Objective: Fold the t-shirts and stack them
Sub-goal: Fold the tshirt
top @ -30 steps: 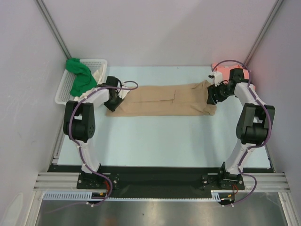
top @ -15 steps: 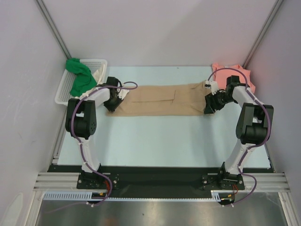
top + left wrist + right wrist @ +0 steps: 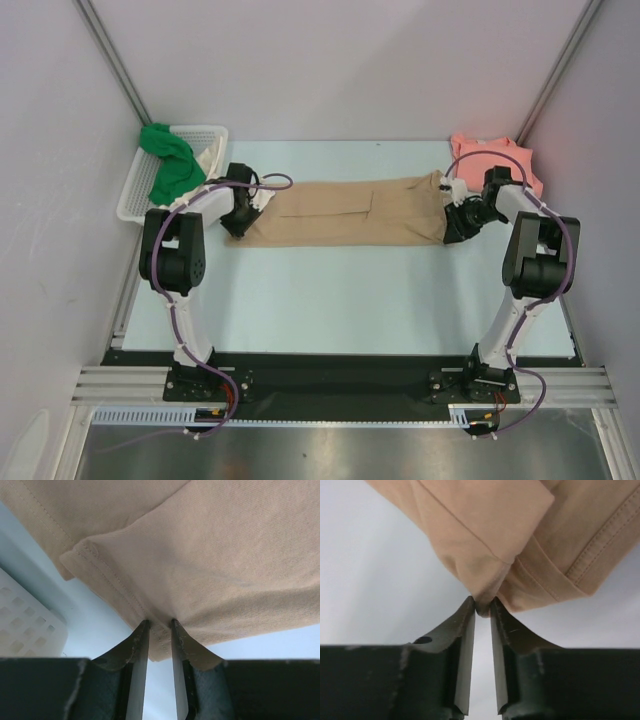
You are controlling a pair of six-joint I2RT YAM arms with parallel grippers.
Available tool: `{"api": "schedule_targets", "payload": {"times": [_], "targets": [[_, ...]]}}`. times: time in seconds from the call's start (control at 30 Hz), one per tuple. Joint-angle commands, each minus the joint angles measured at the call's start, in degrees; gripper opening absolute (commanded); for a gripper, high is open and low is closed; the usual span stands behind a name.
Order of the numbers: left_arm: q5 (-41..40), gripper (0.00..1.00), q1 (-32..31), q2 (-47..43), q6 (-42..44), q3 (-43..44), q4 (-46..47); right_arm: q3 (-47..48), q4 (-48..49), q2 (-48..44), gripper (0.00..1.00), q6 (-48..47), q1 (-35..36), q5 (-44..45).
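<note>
The tan t-shirt (image 3: 350, 212), folded into a long strip, lay across mid-frame on the bench (image 3: 350, 300), each end pinched by the left end effector (image 3: 159, 625) and right end effector (image 3: 482, 603). The right one had just moved down, with the salmon t-shirt (image 3: 495, 160) at upper right; the strip looked taut, ready for folding.
</note>
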Motion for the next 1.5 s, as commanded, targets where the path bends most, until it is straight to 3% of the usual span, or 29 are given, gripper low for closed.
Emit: {"api": "schedule_targets", "payload": {"times": [0.0,0.23,0.6,0.7,0.77,0.93,1.1,1.47], "targets": [[-2.6,0.29,0.5,1.2,0.3,0.3,1.1,0.8,-0.3,0.9,0.22,-0.8,-1.3,1.1],[-4.3,0.28,0.5,1.1,0.7,-0.5,2.2,2.3,-2.7,1.0,0.12,-3.0,-2.7,1.6],[-5.1,0.28,0.5,0.3,2.1,0.3,2.9,3.4,-5.7,2.3,0.13,-5.2,-3.6,4.3],[-3.7,0.31,0.4,-1.0,3.1,0.1,2.4,3.4,-5.6,2.2,0.16,-5.2,-3.9,4.4],[-2.8,0.33,0.1,-2.7,4.0,0.0,1.6,3.7,-5.4,1.8,0.34,-4.6,-3.9,4.0],[1.5,0.42,-0.9,-9.2,5.4,0.6,-0.8,3.3,-1.2,-5.7,0.51,-1.6,-3.9,1.8],[3.1,0.63,-2.6,-14.6,5.5,-0.1,-1.0,3.5,1.0,-9.9,0.54,2.5,-3.2,0.4],[5.5,0.55,-3.6,-19.1,16.1,-12.8,0.6,2.1,-0.5,-13.5,0.54,4.2,1.9,2.1]]}}
